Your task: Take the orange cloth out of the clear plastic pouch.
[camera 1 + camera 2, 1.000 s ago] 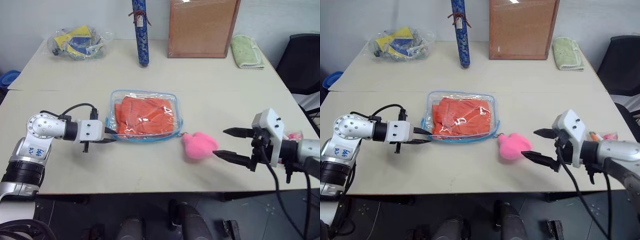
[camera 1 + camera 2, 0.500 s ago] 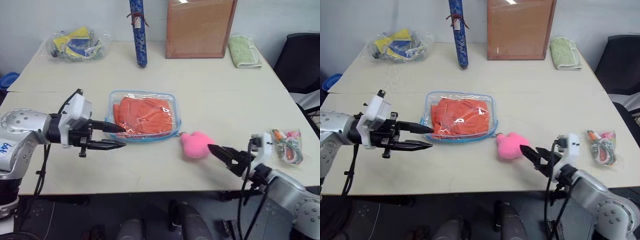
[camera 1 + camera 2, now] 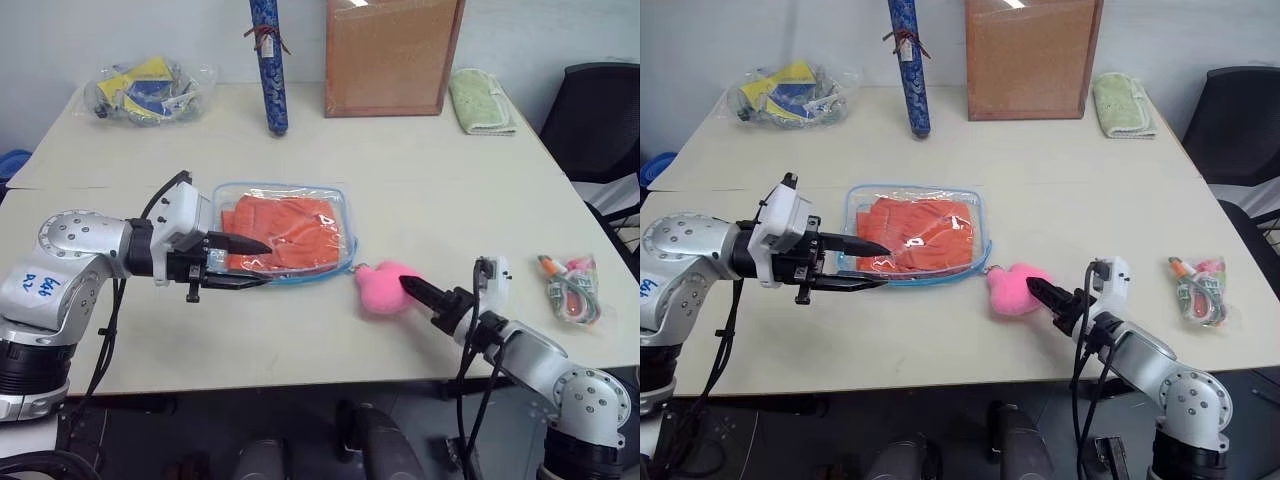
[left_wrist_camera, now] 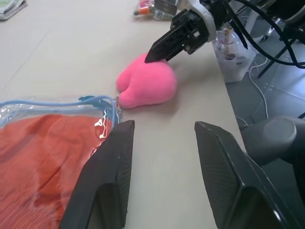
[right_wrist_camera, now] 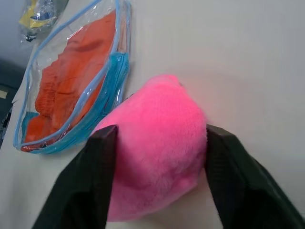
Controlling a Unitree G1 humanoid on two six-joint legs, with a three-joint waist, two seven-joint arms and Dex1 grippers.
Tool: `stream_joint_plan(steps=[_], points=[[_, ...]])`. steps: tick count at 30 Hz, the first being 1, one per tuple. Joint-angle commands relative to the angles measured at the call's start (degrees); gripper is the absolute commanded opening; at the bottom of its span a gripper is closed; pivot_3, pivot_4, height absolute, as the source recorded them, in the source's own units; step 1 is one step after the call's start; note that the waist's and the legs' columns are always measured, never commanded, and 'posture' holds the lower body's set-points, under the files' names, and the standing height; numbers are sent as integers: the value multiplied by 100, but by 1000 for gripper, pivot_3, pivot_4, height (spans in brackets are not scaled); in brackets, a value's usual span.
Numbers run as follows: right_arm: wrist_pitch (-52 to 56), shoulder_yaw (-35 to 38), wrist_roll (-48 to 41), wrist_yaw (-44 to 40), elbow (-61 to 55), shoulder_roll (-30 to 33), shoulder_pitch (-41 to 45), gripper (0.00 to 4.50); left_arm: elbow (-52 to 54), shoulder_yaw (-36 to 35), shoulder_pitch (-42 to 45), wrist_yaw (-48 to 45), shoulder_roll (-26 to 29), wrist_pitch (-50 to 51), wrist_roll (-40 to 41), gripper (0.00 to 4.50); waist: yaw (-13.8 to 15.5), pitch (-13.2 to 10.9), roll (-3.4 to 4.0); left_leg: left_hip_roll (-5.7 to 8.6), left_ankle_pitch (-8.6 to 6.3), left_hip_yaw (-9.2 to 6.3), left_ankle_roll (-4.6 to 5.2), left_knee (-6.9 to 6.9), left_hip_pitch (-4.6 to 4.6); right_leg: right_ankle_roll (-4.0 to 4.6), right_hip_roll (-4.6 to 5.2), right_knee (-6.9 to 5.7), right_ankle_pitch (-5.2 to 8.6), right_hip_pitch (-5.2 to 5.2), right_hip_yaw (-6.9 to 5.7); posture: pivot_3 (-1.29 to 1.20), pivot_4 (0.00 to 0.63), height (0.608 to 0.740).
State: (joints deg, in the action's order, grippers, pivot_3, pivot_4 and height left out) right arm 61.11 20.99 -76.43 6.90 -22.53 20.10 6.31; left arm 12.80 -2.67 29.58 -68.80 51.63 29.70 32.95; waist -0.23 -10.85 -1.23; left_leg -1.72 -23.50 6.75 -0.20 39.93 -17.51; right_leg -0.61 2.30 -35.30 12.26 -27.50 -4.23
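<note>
Right claw (image 5: 157, 138) brackets the pink pom-pom (image 5: 157, 162), seemingly pinching it. Left claw (image 4: 164, 143) gapes, empty, beside the clear plastic pouch (image 3: 340, 215); orange cloth (image 3: 285, 230) inside. Risk: tugging the charm drags the pouch along the desk (image 3: 400, 170).

We take it for an office or lab, beige worktable (image 3: 420, 200), black office chair (image 3: 595, 115), corkboard (image 3: 390, 55), plain wall.

The left gripper (image 3: 245, 262) overlaps the pouch's (image 3: 288, 233) left edge, hiding the contact there. The small packet (image 3: 571, 288) near the table's right edge holds items too small to identify.
</note>
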Motion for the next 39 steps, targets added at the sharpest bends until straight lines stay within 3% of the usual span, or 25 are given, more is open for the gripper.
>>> stream_joint_plan(steps=[1, 4, 6, 12, 16, 21, 27, 33, 39], points=[[-120, -66, 196, -493, -453, 500, -88, 1584, 100, -85, 48, 35, -8, -122, -53, 2135, 10, 0, 0, 1, 0, 0, 1, 0, 0, -1, 1, 0, 0, 0, 1, 0, 150, 740], [-203, -132, 344, -941, -742, 955, -72, 488, 118, -85, -25, 60, -13, -178, -105, 2135, 10, 0, 0, 0, -1, 1, 2, -1, 1, -3, 0, 7, 1, 0, 1, 0, 150, 740], [-251, -212, 544, -1287, -939, 1340, 17, 15, 134, -87, -54, 67, -14, -195, -119, 2135, 7, 0, 0, -1, -2, 0, 2, -1, 1, -3, -2, 9, 1, 1, 1, 0, 150, 740], [-1262, -1324, 2618, -3112, -1684, 3109, 401, 15, 57, -34, 51, 68, -74, -203, -177, 2135, 12, 0, 0, -5, -6, 6, -3, -7, 6, -5, -12, 16, 3, 1, 7, 0, 150, 740], [-2246, -2189, 3862, -4067, -1690, 3611, 710, 15, -6, 41, 140, 53, -132, -212, -225, 2135, 14, 2, -7, -3, -8, 7, -6, -12, 9, -7, -18, 26, 4, 4, 7, 0, 150, 740], [-2823, -2982, 4603, -4765, -1571, 3383, 1473, 15, -67, 150, 239, 23, -196, -224, -262, 2135, -1, 2, -7, -3, -8, 14, -6, -11, 10, -7, -18, 25, 3, 1, 8, 0, 150, 740], [-3229, -3913, 5323, -5283, -858, 2533, 2475, 15, -149, 379, 386, -28, -362, -307, -393, 2135, 8, 2, -8, 1, -9, 16, -9, 2, 17, -2, -25, 20, 2, -2, 4, 0, 150, 740], [-3681, -4690, 6086, -5972, 50, 2136, 2703, 15, -176, 609, 475, -99, -518, -437, -569, 2135, 22, 2, -7, 1, -11, 17, -7, 8, 13, 0, -19, 14, 1, -5, -14, 0, 150, 740], [-4344, -4777, 6620, -6321, 202, 2148, 2483, 1813, -185, 838, 570, -119, -717, -570, -769, 2135, 18, 2, -7, 0, -14, 15, 0, 11, 15, -1, -13, 11, 1, -1, -18, 0, 150, 740]])
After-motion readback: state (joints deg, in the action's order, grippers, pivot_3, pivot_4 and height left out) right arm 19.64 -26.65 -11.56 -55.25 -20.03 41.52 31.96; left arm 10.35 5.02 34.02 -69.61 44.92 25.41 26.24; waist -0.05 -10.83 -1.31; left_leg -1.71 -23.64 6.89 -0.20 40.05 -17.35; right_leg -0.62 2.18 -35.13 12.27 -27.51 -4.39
